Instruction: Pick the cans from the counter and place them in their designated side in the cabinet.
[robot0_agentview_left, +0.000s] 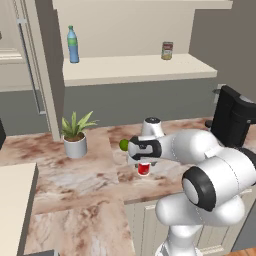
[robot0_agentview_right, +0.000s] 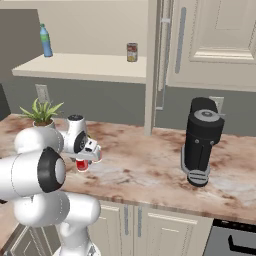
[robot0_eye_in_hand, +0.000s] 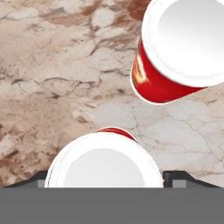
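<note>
Claw jaws apart around smooth red cylindrical can, grip uncertain, on marbled counter.

Counter, marbled reddish-brown and cream stone: bears two red cans, one close below the hand camera, the other beside it, apart; potted plant; black appliance. Cabinet shelf: blue bottle, tan-labelled can, well apart.

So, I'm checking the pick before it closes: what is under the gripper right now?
A red can stands upright on the marbled counter, directly under the gripper, between its fingertips. A second can stands beside it. The near can's sides and base are mostly hidden by its white top.
</note>
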